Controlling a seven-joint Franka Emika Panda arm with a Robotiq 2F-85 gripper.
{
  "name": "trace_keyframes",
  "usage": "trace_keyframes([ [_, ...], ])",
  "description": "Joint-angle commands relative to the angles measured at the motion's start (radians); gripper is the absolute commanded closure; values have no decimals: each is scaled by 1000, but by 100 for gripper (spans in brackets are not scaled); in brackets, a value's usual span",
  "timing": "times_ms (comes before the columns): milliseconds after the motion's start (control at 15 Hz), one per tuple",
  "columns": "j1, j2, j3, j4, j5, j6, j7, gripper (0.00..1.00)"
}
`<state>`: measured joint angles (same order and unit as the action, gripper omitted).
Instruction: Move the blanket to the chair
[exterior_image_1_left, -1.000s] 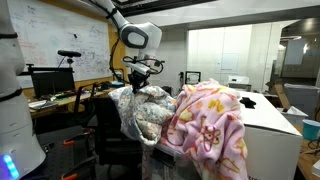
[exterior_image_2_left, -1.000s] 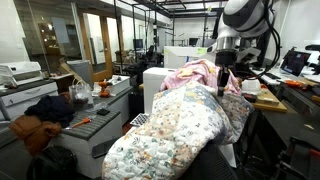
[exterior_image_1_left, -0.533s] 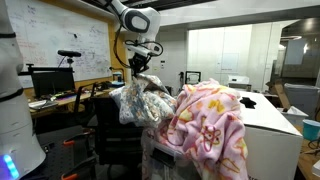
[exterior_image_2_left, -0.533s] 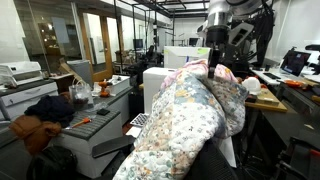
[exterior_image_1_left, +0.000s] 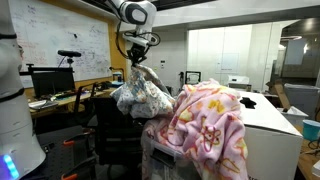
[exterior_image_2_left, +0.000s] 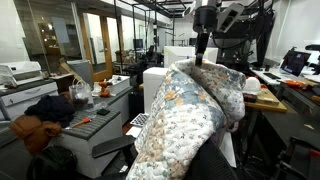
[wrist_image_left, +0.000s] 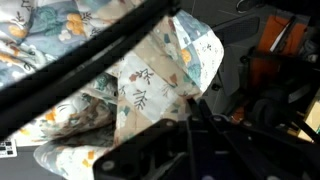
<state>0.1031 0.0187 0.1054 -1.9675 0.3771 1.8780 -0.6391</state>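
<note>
Since the gripper (exterior_image_1_left: 137, 66) carries the blanket (exterior_image_1_left: 143, 98) by one bunched peak, with the quilted patchwork hanging under it in a loose bundle above and just beside the chair (exterior_image_1_left: 103, 120), the step in hand looks like the carry across to the seat. Doing it well probably means keeping the lift high enough that the trailing cloth comes free of the pink fleece blanket (exterior_image_1_left: 212, 120), which it touches along one side. The arm should then travel slowly over the seat before lowering, so the weight settles on the chair rather than sliding off its edge. The jaws are too dark and small to read directly. Judging by the cloth hanging straight from them, they are pinched on a fold of the blanket, and the wrist view shows patchwork (wrist_image_left: 130, 90) crowding in around dark gripper parts, with some floor and orange things at the right. How much fabric sits in the pinch cannot be told. In an exterior view the blanket (exterior_image_2_left: 190, 115) runs down out of the bottom of the picture, so its lower end is cut off, as is whatever it may be draped or caught on. The chair's seat is hidden behind the cloth.
</note>
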Motion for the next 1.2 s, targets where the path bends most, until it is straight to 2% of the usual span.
trace_keyframes([
  [0, 31, 63, 34, 126, -57, -65, 84, 99],
  [467, 91, 163, 110, 298, -141, -171, 167, 99],
  [733, 112, 184, 133, 349, -164, -237, 215, 99],
  [1133, 86, 205, 102, 396, -142, -284, 345, 99],
])
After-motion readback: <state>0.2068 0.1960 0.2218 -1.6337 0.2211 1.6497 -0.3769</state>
